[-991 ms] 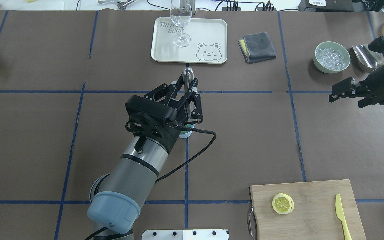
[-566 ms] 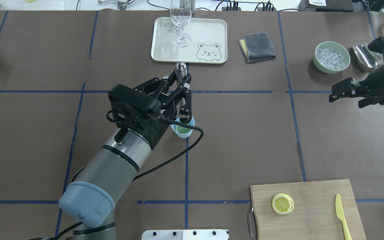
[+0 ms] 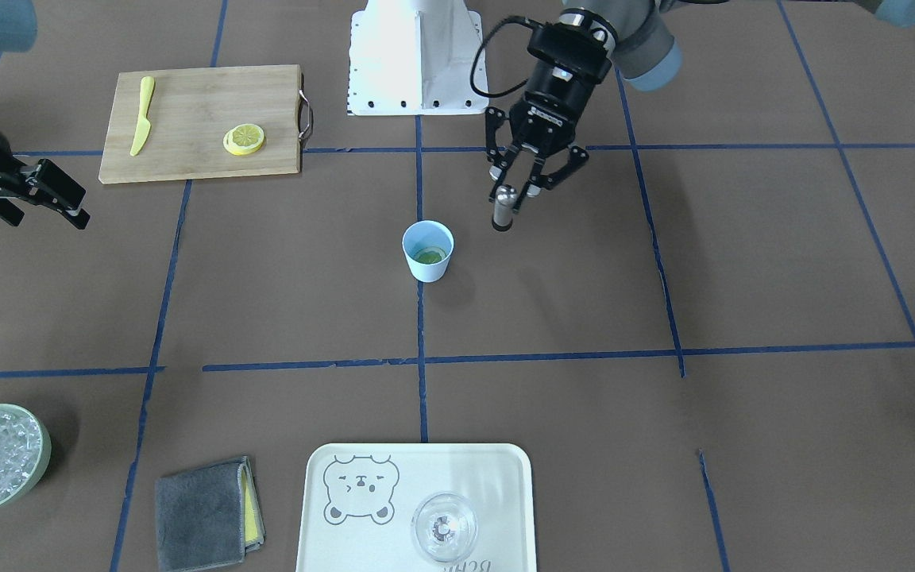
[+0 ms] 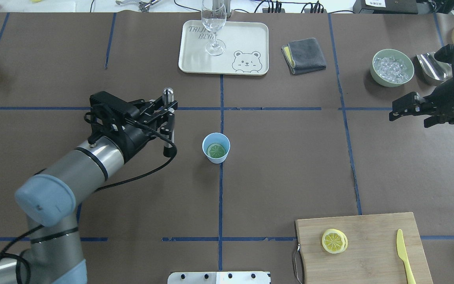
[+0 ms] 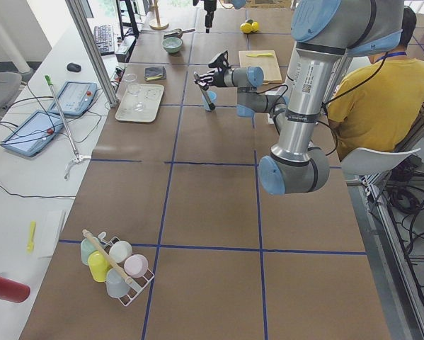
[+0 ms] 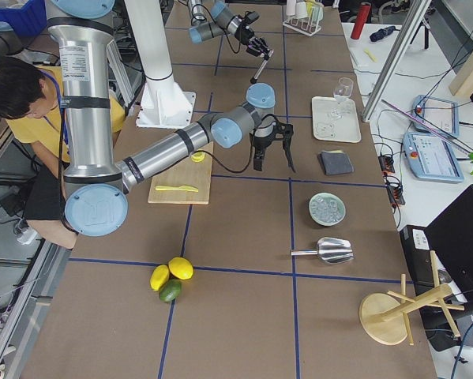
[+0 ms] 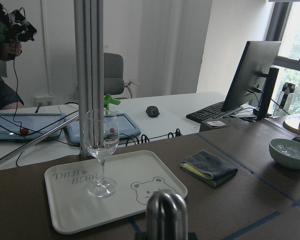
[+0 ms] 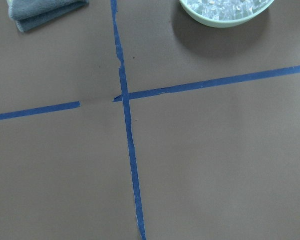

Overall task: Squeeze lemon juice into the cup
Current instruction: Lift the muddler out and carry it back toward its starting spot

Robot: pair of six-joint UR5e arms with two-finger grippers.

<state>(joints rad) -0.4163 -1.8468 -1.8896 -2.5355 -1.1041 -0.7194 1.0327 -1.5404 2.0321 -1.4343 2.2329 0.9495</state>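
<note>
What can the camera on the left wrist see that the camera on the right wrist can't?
Only the left wrist view shows the wine glass standing on the white tray beside its bear drawing, the rounded top of a shiny metal rod right up close, and a monitor on the desk behind. Only the right wrist view looks straight down on the spot where two blue tape lines cross. Both show the folded grey cloth, the green bowl of ice and the brown table.
</note>
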